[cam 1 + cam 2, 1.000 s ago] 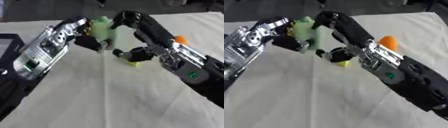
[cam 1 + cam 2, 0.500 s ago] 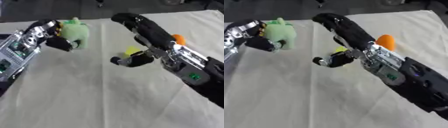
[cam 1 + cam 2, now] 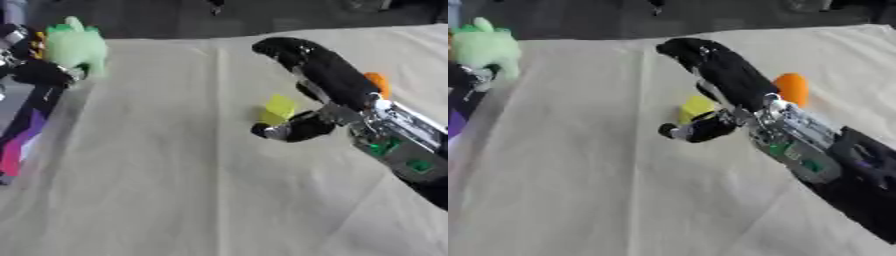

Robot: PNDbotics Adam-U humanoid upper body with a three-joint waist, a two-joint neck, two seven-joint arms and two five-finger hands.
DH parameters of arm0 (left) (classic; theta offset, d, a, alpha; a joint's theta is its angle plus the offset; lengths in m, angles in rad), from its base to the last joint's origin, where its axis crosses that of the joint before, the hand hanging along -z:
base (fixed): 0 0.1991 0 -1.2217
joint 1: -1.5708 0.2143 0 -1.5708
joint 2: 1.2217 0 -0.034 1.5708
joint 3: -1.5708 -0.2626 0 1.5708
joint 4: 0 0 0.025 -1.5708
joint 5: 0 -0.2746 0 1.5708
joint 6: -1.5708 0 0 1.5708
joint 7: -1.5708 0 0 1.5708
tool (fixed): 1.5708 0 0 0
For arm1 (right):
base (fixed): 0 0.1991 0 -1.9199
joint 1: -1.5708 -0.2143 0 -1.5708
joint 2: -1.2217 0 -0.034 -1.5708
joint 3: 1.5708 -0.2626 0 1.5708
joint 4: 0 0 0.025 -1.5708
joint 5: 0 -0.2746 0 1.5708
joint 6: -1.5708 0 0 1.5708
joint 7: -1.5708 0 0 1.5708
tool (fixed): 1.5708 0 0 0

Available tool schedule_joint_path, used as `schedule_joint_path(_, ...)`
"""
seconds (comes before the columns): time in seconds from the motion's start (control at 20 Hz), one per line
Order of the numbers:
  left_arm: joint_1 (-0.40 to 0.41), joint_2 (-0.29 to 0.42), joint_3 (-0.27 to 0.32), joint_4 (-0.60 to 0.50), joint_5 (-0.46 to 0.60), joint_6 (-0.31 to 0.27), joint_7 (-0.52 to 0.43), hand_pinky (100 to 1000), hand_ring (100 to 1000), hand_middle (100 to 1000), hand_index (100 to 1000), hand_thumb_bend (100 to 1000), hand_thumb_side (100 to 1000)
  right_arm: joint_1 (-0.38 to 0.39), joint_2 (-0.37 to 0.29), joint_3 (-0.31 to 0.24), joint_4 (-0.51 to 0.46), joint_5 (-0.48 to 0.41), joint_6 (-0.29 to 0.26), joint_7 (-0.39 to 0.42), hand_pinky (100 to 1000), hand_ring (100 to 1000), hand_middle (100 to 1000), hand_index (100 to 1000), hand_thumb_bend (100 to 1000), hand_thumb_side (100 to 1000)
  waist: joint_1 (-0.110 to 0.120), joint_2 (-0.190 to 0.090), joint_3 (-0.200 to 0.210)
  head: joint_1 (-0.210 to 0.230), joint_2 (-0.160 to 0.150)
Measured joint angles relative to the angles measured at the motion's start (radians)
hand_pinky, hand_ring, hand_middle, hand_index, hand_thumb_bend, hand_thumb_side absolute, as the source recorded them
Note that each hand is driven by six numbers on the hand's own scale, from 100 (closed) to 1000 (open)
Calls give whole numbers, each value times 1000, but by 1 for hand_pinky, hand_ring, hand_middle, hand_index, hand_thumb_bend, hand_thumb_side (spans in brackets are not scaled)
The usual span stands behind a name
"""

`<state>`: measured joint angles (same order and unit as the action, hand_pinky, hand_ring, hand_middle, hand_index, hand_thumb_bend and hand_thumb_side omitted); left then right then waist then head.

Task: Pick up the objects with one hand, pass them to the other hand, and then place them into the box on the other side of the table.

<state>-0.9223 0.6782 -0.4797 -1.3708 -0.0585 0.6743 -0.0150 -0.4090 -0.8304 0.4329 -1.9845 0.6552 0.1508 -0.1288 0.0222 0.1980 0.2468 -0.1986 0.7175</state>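
A pale green plush toy (image 3: 75,45) hangs at the far left, held by my left hand (image 3: 37,71), whose dark fingers curl round its lower side. It is above the edge of a box (image 3: 26,131) with purple and pink sides. My right hand (image 3: 719,82) stretches over the middle of the cloth with straight fingers and holds nothing; its thumb (image 3: 693,131) points left. A yellow block (image 3: 696,108) lies beside that thumb, and an orange object (image 3: 792,89) shows behind the right wrist.
A cream cloth (image 3: 175,190) covers the table, with a fold line running down the middle. The dark floor beyond the table runs along the top of the views.
My left hand has carried the green toy leftward, away from the right hand, to the box's edge. The right hand has let go and stays open over the middle.
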Motion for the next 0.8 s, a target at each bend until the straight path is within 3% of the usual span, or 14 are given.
schedule_joint_path(0.1, 31, 46, 42, 0, -2, -13, 14, 686, 474, 312, 402, 100, 173, 3, -2, -3, 0, -1, -2, -8, 891, 900, 869, 937, 631, 339, 0, 0, -7, 33, -4)
schedule_joint_path(0.15, 45, 69, 61, 0, -2, -17, 18, 686, 474, 312, 403, 100, 131, 3, -3, -5, 0, -4, -4, -12, 890, 898, 866, 936, 643, 309, 0, 2, -10, 51, -7)
schedule_joint_path(0.35, 74, 127, 111, 2, -2, -27, 23, 684, 477, 320, 411, 100, 126, -1, -3, -6, 0, -20, -18, -32, 883, 891, 859, 930, 639, 296, 0, 7, -15, 119, -17)
schedule_joint_path(0.8, 86, 138, 157, 117, -57, -53, 22, 704, 504, 358, 450, 100, 107, -4, -3, -34, 0, -61, -48, -89, 881, 890, 858, 930, 629, 286, -10, 12, -20, 209, -48)
